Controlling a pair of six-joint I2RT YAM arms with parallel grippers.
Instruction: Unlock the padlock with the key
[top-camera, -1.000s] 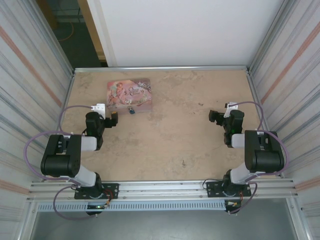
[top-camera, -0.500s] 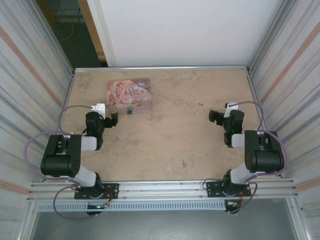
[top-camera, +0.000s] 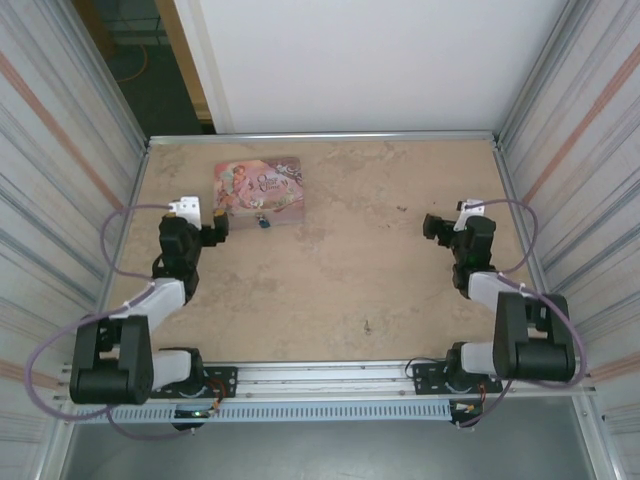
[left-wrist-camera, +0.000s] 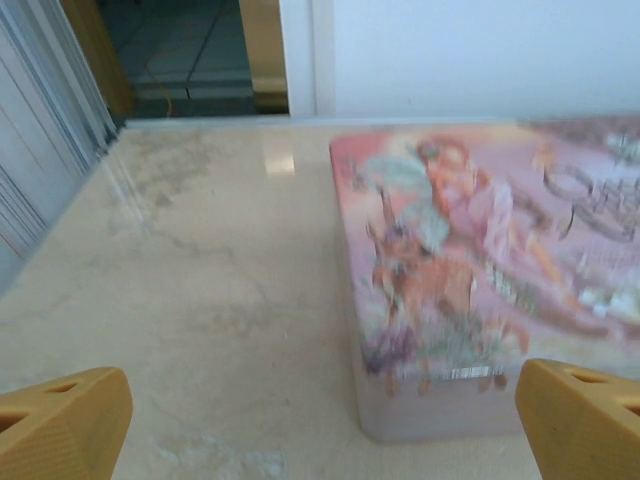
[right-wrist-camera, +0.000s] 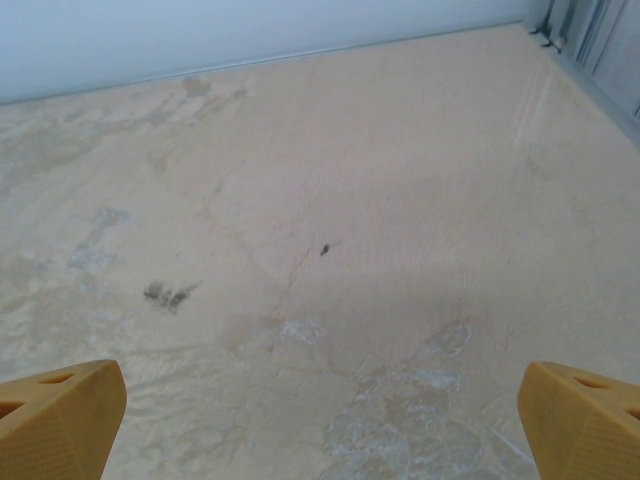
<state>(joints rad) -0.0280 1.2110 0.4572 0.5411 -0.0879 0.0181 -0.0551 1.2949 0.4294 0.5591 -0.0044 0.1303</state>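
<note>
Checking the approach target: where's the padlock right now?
The padlock sits at the near edge of the pink tin, far-left part of the table in the top view, just right of the left gripper.

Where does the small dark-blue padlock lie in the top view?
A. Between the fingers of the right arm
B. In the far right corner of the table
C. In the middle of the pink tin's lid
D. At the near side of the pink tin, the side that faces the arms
D: in the top view the padlock sits at the near edge of the pink tin, on the side towards the arm bases.
</note>
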